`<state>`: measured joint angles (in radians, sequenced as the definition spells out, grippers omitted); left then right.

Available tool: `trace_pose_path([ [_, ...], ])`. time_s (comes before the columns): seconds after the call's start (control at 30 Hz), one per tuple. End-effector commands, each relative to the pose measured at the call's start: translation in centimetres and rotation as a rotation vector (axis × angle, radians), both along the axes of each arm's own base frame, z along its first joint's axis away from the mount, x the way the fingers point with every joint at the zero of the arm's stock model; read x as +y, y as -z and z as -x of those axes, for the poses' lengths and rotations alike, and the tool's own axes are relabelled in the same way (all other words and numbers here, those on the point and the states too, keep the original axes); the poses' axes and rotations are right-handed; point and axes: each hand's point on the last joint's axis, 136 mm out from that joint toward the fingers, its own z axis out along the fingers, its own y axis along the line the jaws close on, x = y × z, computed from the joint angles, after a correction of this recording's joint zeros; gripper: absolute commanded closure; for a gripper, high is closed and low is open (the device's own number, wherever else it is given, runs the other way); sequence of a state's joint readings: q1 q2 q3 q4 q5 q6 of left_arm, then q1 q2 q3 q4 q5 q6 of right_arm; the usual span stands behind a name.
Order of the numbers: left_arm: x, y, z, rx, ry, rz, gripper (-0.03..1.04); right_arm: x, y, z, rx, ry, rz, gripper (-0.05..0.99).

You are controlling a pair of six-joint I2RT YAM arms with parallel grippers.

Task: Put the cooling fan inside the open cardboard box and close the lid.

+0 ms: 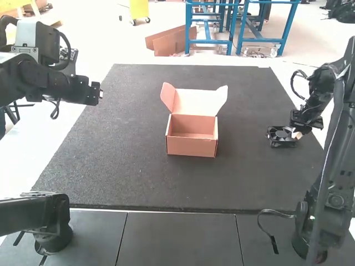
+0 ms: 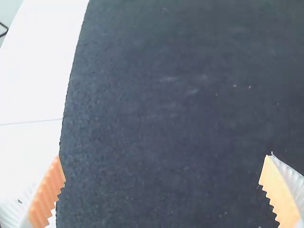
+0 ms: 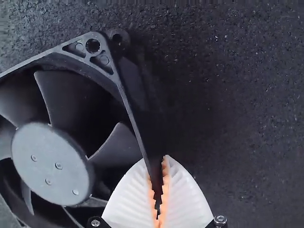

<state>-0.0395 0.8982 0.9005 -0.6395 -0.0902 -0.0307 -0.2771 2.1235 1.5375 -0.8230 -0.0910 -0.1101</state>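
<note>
While a black mat (image 1: 111,149) covers the work surface, my right gripper (image 3: 158,187) pinches one frame wall of the cooling fan (image 3: 52,156) near the mat's right edge. The fan sits hub up, maybe slightly tilted. The open cardboard box (image 1: 191,136) sits mid-mat, well apart, with its lid (image 1: 194,100) upright. My left gripper (image 2: 164,190) gapes wide over the mat's left edge.

No legible print on the cardboard box (image 1: 191,145), none on the cooling fan (image 1: 280,137)
</note>
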Motion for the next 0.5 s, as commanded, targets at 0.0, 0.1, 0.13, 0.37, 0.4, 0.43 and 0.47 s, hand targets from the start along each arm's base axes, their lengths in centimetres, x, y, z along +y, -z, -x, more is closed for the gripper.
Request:
trace_pose_path([
  [0.0,0.0,-0.5,-0.1,-0.012,0.008,-0.02,0.04,1.6,-6.2,-0.5,-0.142,0.023,-0.088,0.95],
  [0.1,-0.3,-0.1,0.1,-0.001,0.021,-0.026,0.04,2.5,-9.7,0.4,-0.209,0.048,-0.09,0.95],
  [0.13,-0.4,0.0,0.1,0.004,0.027,-0.027,0.04,2.9,-10.7,1.0,-0.224,0.049,-0.094,0.94],
  [0.37,-1.6,1.0,0.3,0.017,0.067,-0.026,0.04,7.4,-17.2,5.0,-0.324,0.11,-0.147,0.94],
  [0.4,-1.8,1.2,0.4,0.021,0.074,-0.027,0.04,8.2,-18.0,5.3,-0.344,0.119,-0.156,0.94],
  [0.43,-2.0,1.4,0.4,0.024,0.079,-0.026,0.04,9.0,-18.8,5.6,-0.364,0.124,-0.168,0.94],
  [0.47,-2.1,1.6,0.4,0.026,0.085,-0.026,0.04,10.0,-19.7,5.9,-0.384,0.128,-0.192,0.94],
])
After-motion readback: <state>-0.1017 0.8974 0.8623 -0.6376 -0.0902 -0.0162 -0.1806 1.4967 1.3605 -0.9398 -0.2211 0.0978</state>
